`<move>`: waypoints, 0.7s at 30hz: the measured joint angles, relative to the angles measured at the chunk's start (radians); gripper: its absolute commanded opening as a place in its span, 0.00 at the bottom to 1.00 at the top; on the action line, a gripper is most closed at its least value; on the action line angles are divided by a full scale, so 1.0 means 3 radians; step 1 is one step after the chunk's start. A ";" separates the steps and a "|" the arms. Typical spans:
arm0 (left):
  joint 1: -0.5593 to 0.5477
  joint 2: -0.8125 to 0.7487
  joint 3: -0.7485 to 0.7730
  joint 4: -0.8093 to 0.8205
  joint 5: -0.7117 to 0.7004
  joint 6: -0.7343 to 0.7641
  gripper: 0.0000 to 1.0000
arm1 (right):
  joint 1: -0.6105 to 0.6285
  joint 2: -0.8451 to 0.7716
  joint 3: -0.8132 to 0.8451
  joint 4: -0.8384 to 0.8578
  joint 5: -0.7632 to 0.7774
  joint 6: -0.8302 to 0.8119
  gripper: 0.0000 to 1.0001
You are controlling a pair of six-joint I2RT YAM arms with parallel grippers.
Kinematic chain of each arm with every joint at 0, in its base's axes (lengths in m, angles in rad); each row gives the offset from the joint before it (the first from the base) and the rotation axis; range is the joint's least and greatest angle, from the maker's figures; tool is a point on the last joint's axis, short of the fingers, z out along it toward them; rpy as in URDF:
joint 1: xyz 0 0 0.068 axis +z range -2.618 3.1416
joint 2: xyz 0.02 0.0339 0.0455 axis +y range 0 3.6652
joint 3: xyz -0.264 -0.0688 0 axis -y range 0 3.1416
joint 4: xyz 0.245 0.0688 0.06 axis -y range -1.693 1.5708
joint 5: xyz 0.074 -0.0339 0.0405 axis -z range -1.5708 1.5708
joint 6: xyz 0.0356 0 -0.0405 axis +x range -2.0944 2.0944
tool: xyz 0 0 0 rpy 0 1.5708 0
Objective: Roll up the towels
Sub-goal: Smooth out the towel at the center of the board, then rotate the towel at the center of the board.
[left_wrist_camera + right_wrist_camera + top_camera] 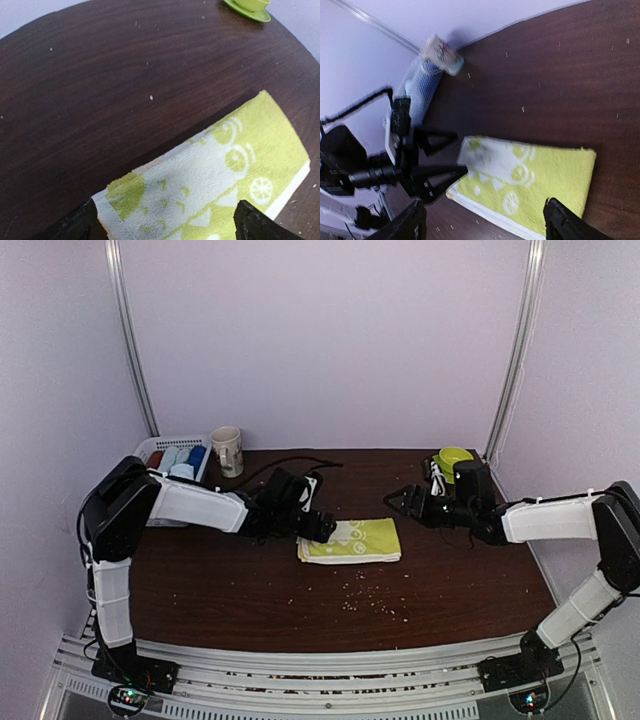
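My left arm [195, 505] and right arm [548, 520] wear white sleeves between black joints. My fingers [75, 225] are matte black wedges. A thin black cable [365, 101] trails from my left wrist.

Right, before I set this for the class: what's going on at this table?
Two robot arms are at a yellow-green towel, which lies folded flat on the dark table, not yet rolled. The left gripper is open at the towel's left end, a finger on either side of the cloth's edge. The right gripper, also open and holding nothing, hangs near the towel's right end, apart from it.
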 measured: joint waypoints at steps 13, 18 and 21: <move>-0.0610 -0.0486 -0.0318 0.0042 0.0032 -0.0005 0.98 | -0.0004 0.0262 0.0779 -0.1061 0.0947 -0.0740 1.00; -0.0764 -0.0478 -0.0703 0.0167 0.0175 -0.0188 0.98 | 0.0031 0.0754 0.1211 -0.1446 0.1437 -0.0980 1.00; -0.0755 -0.0434 -0.0830 0.0234 0.0217 -0.0301 0.98 | 0.0071 0.0919 0.1371 -0.1577 0.1676 -0.1090 1.00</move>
